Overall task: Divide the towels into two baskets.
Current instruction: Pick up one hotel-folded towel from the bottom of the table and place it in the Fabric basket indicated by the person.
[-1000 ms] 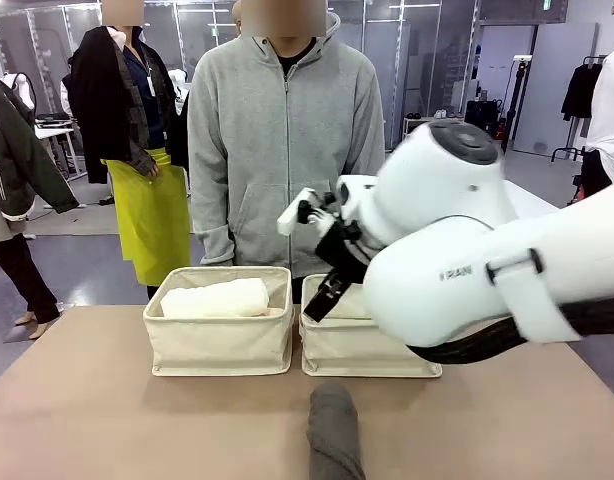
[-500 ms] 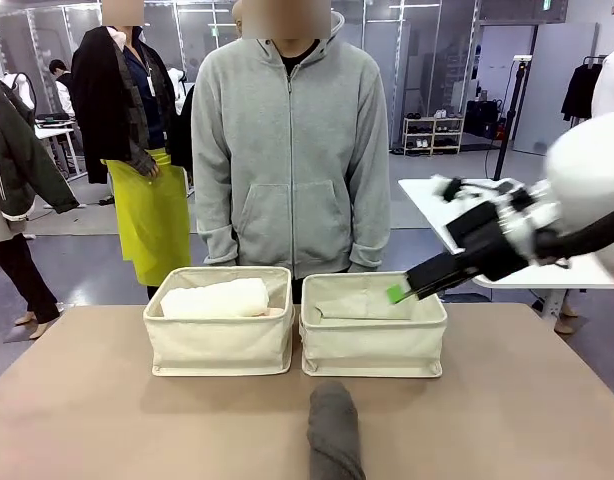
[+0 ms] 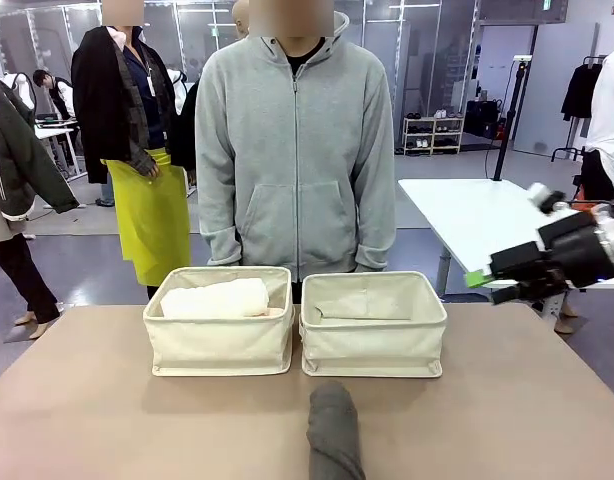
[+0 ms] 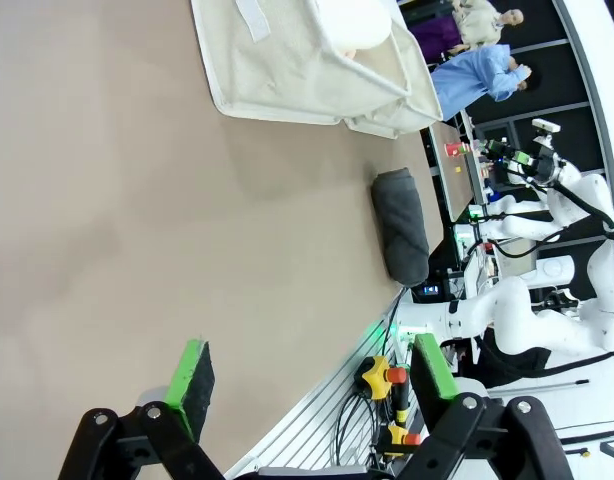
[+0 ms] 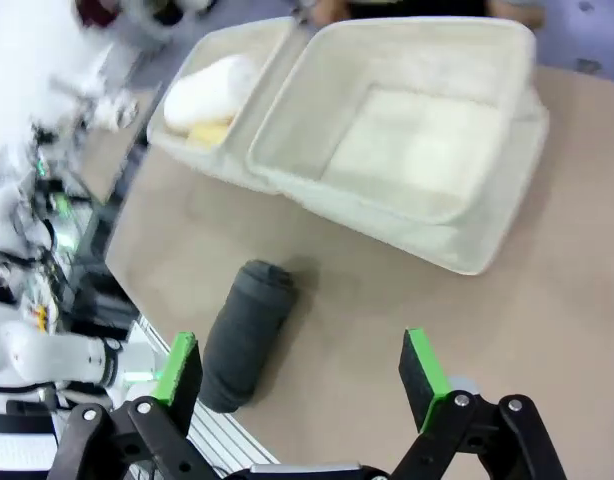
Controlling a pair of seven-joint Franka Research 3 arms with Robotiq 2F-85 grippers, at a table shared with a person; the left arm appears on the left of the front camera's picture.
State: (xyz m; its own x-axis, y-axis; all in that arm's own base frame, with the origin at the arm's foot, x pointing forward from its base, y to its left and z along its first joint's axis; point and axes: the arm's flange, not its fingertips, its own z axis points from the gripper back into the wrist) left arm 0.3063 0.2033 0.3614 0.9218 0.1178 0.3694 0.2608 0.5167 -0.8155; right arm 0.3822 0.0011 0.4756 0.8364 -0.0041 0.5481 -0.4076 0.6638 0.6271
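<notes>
I see two soft, boxy cream canvas bins at the far middle: the left basket holds a plump white towel, rolled, and the right basket touches it. The dark grey towel, a fuzzy cylinder, lies near the smooth tan table's near edge. My right claw hangs spread and empty at the right, clear of the baskets. My left claw is spread over open tabletop.

We take this for a robotics lab in a wide open hall. A tan worktable carries cabling and a yellow box with a red stop button on its edge. Behind it we see glass partitions, a white table, a shelf rack, a jacket on a rail and people standing on grey flooring.
</notes>
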